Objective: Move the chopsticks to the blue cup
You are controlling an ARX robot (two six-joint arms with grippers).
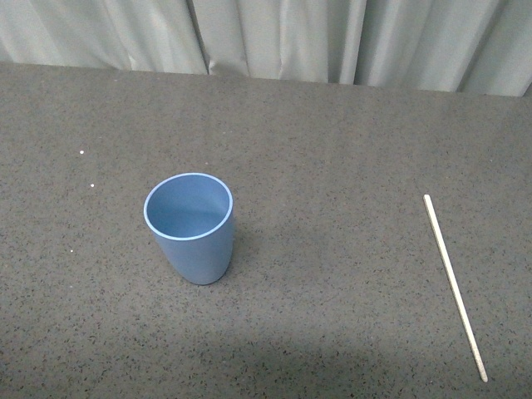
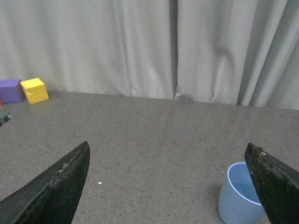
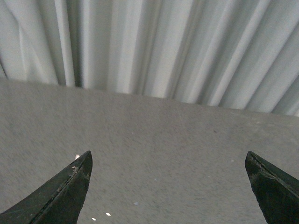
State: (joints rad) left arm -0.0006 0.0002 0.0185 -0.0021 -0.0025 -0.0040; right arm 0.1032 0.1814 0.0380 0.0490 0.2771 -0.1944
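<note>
The light blue cup (image 1: 191, 228) stands upright and empty, left of the middle of the grey table. The thin cream-white chopstick (image 1: 454, 285) lies flat on the table at the right, running from far to near. Neither arm shows in the front view. In the left wrist view my left gripper (image 2: 167, 154) is open and empty, above the table, with the blue cup (image 2: 238, 197) just inside one of its fingers (image 2: 275, 182). In the right wrist view my right gripper (image 3: 168, 161) is open and empty over bare table. Only the chopstick's far tip shows in the right wrist view.
A pale curtain (image 1: 274, 37) hangs along the table's far edge. A yellow block (image 2: 34, 90) and a purple block (image 2: 11, 90) sit by the curtain in the left wrist view. Small white specks (image 1: 81, 154) dot the table left of the cup.
</note>
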